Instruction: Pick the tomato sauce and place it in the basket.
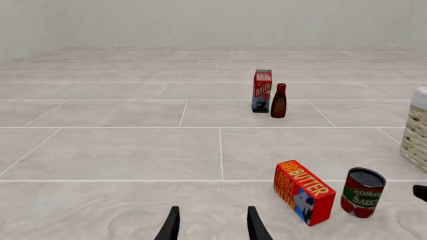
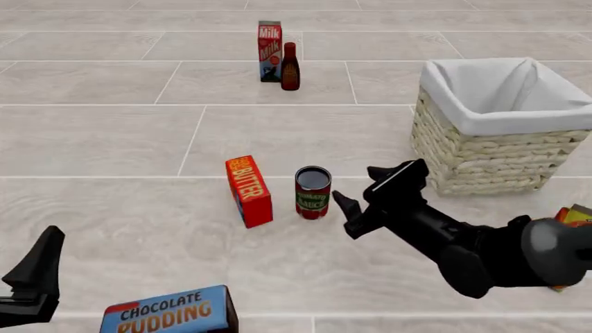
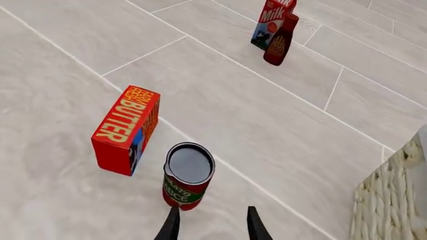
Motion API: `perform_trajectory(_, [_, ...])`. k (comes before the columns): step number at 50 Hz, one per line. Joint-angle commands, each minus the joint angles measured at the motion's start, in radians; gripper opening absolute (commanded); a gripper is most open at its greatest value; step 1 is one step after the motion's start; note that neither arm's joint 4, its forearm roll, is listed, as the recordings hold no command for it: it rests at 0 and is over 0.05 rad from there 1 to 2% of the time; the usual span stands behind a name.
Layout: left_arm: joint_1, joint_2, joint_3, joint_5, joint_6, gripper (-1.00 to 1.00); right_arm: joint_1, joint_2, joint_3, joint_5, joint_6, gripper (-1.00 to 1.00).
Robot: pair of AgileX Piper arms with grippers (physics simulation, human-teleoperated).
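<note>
The tomato sauce [image 2: 312, 193] is a small red-and-green can with a dark grey top, upright on the floor beside the butter box [image 2: 249, 191]. It also shows in the right wrist view [image 3: 188, 175] and the left wrist view [image 1: 362, 192]. My right gripper [image 2: 356, 186] is open and empty, just right of the can and apart from it; its fingers [image 3: 171, 226] point at the can. The basket [image 2: 481, 156], pale wicker with white lining, stands at the right behind my right arm. My left gripper [image 2: 37, 270] is open and empty at the near left, far from the can.
A milk carton [image 2: 269, 41] and a dark brown-red bottle [image 2: 290, 67] stand together at the back. A chocolate pudding box [image 2: 171, 312] lies at the near edge by my left gripper. An orange-edged object [image 2: 575, 215] peeks out at the right edge.
</note>
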Motion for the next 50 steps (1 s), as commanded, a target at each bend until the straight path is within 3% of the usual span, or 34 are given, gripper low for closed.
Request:
perform_trajectory(1, [0.0,0.0,0.0,0.0,0.0,1.0,0.003,0.054,-0.055,0.003,0.017,1.0])
perform_trajectory(50, [0.0,0.0,0.0,0.0,0.0,1.0,0.034,0.23,-0.205,0.045,0.09,1.0])
